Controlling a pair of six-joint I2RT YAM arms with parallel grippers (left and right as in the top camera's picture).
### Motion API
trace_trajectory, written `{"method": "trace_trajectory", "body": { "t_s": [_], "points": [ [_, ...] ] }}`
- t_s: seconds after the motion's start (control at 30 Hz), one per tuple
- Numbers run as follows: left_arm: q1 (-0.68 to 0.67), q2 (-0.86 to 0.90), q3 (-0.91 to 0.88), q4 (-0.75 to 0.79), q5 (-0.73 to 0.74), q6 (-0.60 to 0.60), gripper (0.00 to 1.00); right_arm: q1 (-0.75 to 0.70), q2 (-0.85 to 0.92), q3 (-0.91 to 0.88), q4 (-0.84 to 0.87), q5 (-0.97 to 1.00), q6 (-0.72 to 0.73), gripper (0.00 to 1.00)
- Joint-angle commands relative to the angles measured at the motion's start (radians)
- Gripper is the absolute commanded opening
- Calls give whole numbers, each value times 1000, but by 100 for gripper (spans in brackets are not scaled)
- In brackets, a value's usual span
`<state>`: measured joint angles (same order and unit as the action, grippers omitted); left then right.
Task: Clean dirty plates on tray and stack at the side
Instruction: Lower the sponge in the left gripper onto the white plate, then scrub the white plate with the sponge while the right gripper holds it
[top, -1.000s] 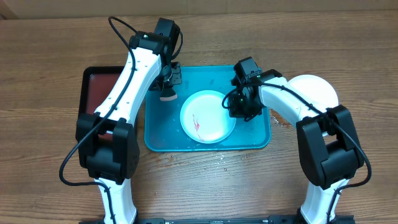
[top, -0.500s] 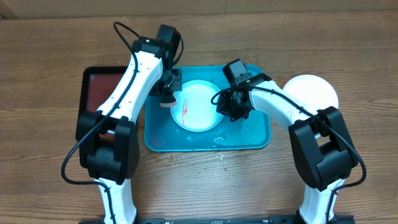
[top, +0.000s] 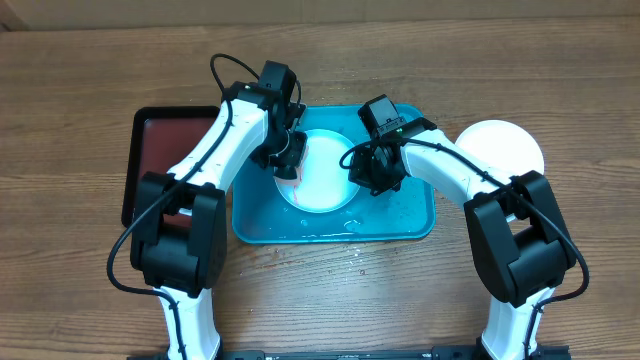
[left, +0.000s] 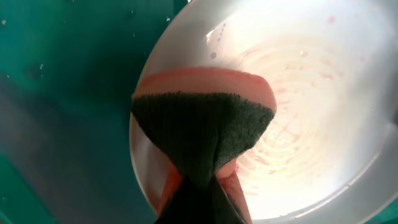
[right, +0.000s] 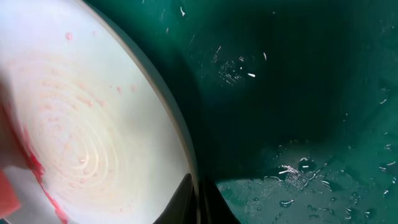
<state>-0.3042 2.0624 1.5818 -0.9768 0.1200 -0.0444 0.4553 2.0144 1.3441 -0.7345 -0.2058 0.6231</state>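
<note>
My left gripper (top: 286, 160), clenching the sponge (left: 202, 134), has slid right onto the mid-frame plate (top: 325, 188); right gripper (top: 366, 170) pinches its rim.

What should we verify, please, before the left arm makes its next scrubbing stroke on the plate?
1. Left gripper, jaws shut on the sponge: ok.
2. Sponge positioned over the plate: ok.
3. Right gripper, jaws pinching the plate's rim: ok.
4. Plate sits inside the tray: ok.
5. Plate free of red smears: not ok.
6. Sponge pressing flat on the plate: cannot tell.
</note>
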Motion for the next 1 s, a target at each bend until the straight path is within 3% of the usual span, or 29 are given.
{"method": "trace_trajectory", "body": {
  "t_s": [0.0,0.4,0.5,0.73,0.83,0.97],
  "points": [
    [-4,-5,-36,5,-65,-25,4,29,8,3,-3,-4,-26,4],
    [-43,-5,-42,-48,-8,-32,4,66,8,3,0,-4,-26,4],
    [-79,-5,-47,-50,-34,-85,4,66,8,3,1,-4,-26,4],
    [-122,-5,-59,-107,-388,-501,4,66,8,3,1,-3,-26,4],
    [-122,-5,-62,-124,-471,-563,4,66,8,3,1,3,-26,4],
    [-122,-5,-72,-74,-543,-557,4,66,8,3,1,3,-26,4]
  ]
}}
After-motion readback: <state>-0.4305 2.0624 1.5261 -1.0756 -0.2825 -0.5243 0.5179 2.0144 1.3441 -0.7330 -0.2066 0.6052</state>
